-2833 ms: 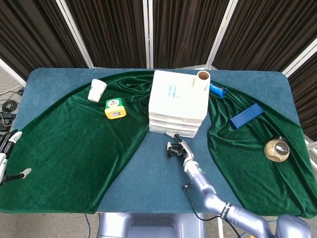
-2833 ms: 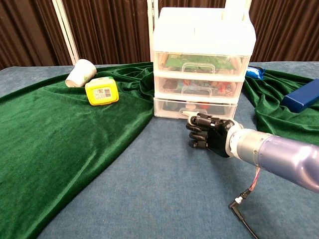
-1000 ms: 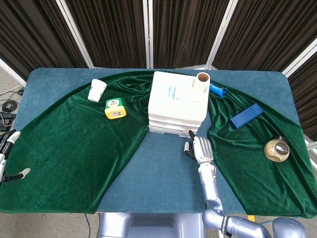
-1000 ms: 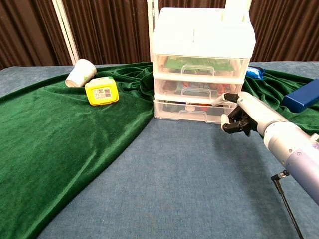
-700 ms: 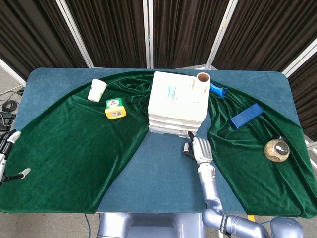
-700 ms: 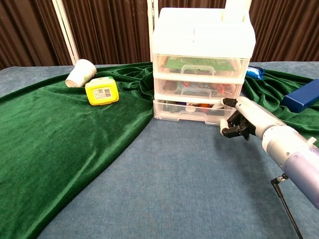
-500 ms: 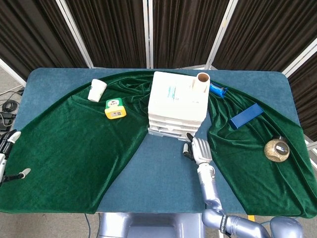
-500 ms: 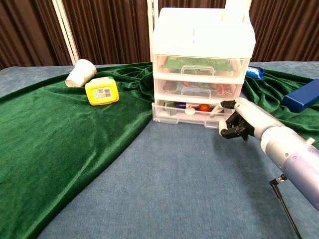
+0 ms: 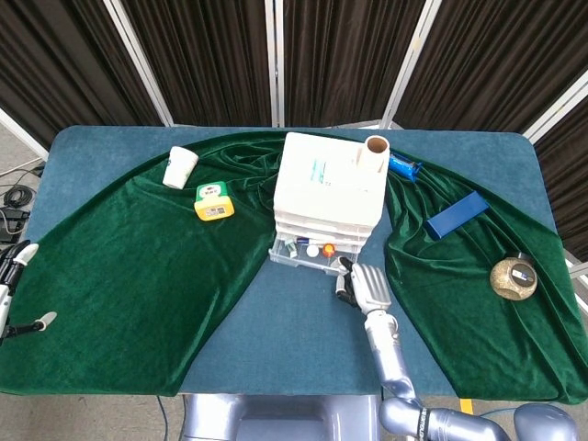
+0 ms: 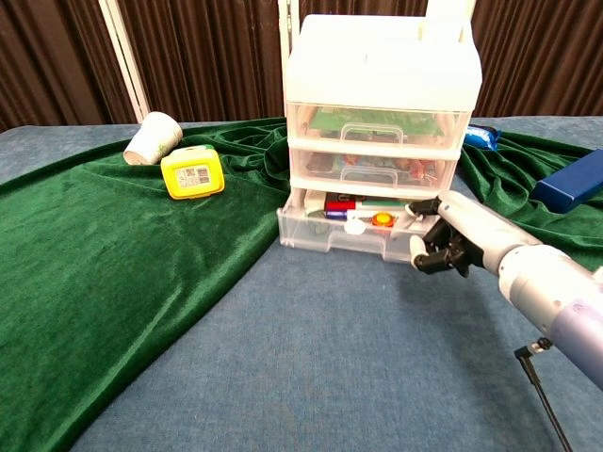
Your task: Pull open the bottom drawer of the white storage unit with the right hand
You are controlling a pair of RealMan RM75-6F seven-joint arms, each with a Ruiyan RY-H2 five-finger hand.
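The white storage unit (image 9: 331, 188) (image 10: 382, 71) stands at the table's middle with three clear drawers. Its bottom drawer (image 9: 306, 254) (image 10: 341, 234) sticks out toward me, showing small colourful items inside; the two upper drawers are closed. My right hand (image 9: 360, 285) (image 10: 450, 240) is at the drawer's front right corner, thumb over the rim and fingers curled against the front, gripping it. My left hand (image 9: 9, 292) hangs off the table's far left edge in the head view, fingers apart and holding nothing.
A paper cup (image 9: 180, 166) (image 10: 154, 137) and a yellow box (image 9: 213, 201) (image 10: 192, 171) lie on the green cloth (image 9: 138, 266) left of the unit. A cardboard tube (image 9: 377, 147) stands on top. A blue box (image 9: 457, 214) (image 10: 573, 181), blue packet (image 9: 403, 166) and round object (image 9: 513, 277) lie to the right.
My right hand moved from the drawer's middle to its right corner, then drew back toward me, and the bottom drawer slid out with it. The left hand stayed still.
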